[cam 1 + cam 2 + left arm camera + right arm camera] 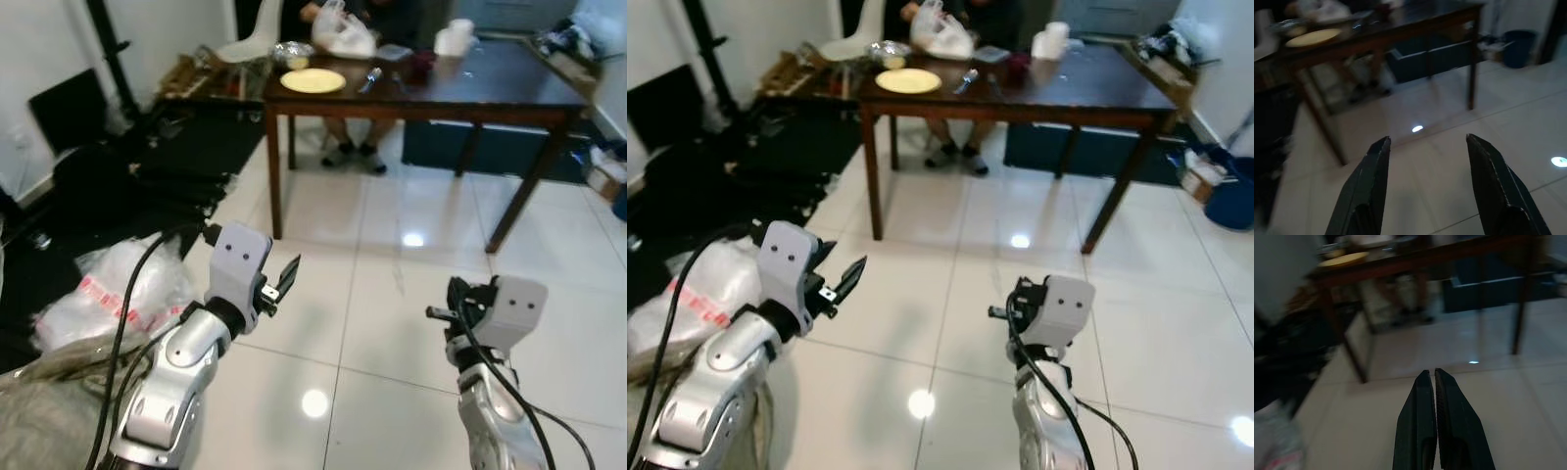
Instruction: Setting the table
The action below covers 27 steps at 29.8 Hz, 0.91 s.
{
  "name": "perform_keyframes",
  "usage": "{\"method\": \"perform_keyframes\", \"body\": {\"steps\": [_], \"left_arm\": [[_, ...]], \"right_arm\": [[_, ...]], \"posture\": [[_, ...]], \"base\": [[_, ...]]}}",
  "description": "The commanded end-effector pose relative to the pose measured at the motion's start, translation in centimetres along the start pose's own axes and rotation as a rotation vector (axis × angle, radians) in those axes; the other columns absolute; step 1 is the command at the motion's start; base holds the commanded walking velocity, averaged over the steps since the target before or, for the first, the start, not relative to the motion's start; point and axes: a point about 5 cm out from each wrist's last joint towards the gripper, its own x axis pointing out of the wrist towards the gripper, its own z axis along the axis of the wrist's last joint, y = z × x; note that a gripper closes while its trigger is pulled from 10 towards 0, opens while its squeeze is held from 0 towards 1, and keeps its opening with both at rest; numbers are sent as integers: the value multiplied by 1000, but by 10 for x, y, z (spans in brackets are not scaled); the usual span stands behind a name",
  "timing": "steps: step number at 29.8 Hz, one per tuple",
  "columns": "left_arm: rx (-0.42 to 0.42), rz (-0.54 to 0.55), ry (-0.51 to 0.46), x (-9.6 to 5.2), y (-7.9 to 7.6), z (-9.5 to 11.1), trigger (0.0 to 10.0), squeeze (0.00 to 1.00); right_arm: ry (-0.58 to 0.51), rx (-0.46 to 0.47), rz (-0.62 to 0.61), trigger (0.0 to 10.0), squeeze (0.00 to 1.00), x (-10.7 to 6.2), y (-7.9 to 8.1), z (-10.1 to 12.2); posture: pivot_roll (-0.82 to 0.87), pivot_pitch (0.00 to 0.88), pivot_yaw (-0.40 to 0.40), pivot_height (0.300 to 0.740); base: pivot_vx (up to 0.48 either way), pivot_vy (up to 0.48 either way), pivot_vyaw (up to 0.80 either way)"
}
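A dark wooden table stands ahead across the tiled floor. On its left part lie a yellow plate, a piece of cutlery and a metal bowl. A white plastic bag and a white roll sit further back. My left gripper is raised over the floor, open and empty. Low on the right, my right gripper is shut with nothing in it. Both are well short of the table.
A person sits behind the table, feet showing beneath it. Dark clutter and a plastic bag lie on the floor at my left. A blue bin and boxes stand at the far right. Open tiles lie between me and the table.
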Motion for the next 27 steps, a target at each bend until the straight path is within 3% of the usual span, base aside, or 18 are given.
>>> {"method": "perform_keyframes", "body": {"steps": [1,7,10,12,20,27], "left_arm": [[1,-2,9,0,0,-2,10000,0],[14,20,-16,0,1,0,10000,0],[38,82,-14,1,4,-3,10000,0],[29,136,-1,-1,4,-8,10000,0],[-13,232,34,-11,9,-20,10000,0],[-25,261,25,-17,4,-22,10000,0]], "right_arm": [[8,-6,-7,10000,0,-1,-3,-1],[-4,-7,7,10000,0,0,0,1],[-17,-35,68,10000,0,3,9,4],[-39,-68,184,10000,0,7,29,9],[-27,-41,300,10000,0,13,58,7],[-5,-52,345,10000,0,16,62,3]], "posture": [[-23,0,98,740],[-23,0,98,740],[-24,0,99,740],[-23,0,89,740],[31,0,18,740],[41,0,-12,740]], "base": [[0,0,-788],[0,0,-769],[480,0,0],[480,0,0],[480,0,0],[480,0,0]]}}
